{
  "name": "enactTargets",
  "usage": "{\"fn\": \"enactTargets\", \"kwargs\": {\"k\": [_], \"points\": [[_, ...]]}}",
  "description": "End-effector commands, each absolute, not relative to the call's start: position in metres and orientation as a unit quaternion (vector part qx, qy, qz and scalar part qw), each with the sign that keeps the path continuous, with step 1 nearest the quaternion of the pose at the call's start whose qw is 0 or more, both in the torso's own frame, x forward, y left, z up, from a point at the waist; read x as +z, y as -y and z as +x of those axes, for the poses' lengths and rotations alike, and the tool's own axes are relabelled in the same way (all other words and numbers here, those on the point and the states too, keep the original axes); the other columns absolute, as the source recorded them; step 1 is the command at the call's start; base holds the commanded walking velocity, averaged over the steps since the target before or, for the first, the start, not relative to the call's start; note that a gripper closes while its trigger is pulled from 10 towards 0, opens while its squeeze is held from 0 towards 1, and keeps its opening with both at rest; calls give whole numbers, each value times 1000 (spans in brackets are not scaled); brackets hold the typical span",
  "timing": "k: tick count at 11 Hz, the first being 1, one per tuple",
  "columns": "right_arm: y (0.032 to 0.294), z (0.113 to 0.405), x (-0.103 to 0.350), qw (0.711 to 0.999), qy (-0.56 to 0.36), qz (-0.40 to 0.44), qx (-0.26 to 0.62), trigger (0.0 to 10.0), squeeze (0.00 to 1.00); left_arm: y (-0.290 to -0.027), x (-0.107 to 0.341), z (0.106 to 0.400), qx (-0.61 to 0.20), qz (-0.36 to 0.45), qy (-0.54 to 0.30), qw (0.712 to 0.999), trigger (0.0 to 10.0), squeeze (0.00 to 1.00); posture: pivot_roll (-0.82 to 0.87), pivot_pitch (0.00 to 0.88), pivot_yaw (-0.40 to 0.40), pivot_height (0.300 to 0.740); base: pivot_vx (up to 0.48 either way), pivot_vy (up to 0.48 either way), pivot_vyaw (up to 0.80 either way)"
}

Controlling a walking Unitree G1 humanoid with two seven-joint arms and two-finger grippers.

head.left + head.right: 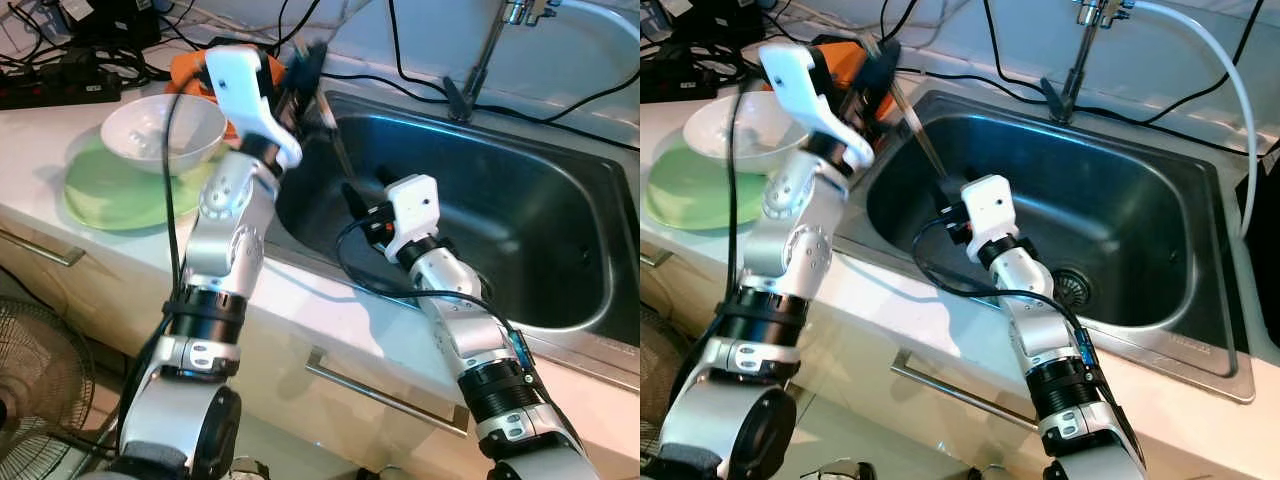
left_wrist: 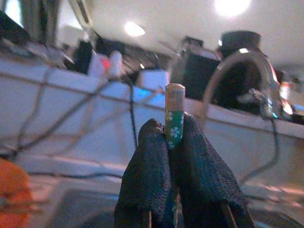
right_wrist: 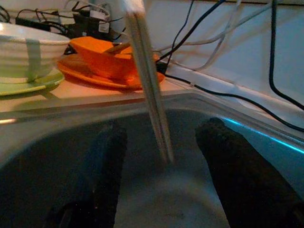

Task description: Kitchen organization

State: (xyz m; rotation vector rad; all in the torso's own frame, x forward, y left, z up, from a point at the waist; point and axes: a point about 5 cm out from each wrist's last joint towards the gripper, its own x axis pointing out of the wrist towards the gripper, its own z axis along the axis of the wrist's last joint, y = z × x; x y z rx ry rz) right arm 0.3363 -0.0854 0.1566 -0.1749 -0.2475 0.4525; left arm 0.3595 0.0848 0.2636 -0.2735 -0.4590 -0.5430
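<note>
1. Kitchen worktop, white, with stainless steel sink (image 1: pixel 560 250) on the right; white ceramic bowl (image 1: pixel 165 130) on pale green plate (image 1: pixel 110 195) at far left.
2. Left gripper (image 2: pixel 175 142) is clamped on wooden chopsticks with green flowered tops (image 2: pixel 174 116), raised over the sink's left rim and slanting down into the basin.
3. Right gripper (image 3: pixel 161 142) is spread wide inside the sink, holding nothing, the chopstick tips between its fingers.
4. Step, judged: chopsticks brought to the open right gripper for handover. Next: bring them further into the right gripper and close it on them.
</note>
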Motion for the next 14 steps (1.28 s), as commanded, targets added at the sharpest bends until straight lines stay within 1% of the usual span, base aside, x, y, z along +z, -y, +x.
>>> {"fn": "enactTargets", "kwargs": {"k": [1,3,8,10,11,12,14], "points": [[85,334,159,961,135,-91,224,10000,0,-79,257,357,-290,-149,204,923,10000,0,33,65,-21,740,0,0,0],[82,334,159,960,138,-91,226,10000,0,-76,252,353,-318,-172,189,913,10000,0,28,60,-14,740,0,0,0],[75,333,158,960,140,-83,227,10000,0,-63,253,343,-385,-183,170,888,10000,0,33,36,-4,740,0,0,0],[76,334,157,963,137,-85,217,10000,0,-64,252,342,-390,-184,169,886,10000,0,34,29,-3,740,0,0,0],[77,335,156,964,136,-82,213,2667,0,-64,252,341,-393,-179,167,886,10000,0,35,27,-2,740,0,0,0],[77,335,156,964,137,-82,212,0,0,-65,252,341,-394,-177,165,887,10000,0,36,26,-1,740,0,0,0],[79,336,156,965,136,-82,206,0,0,-63,251,340,-398,-172,161,887,10000,0,38,26,-1,740,0,0,0]]}}
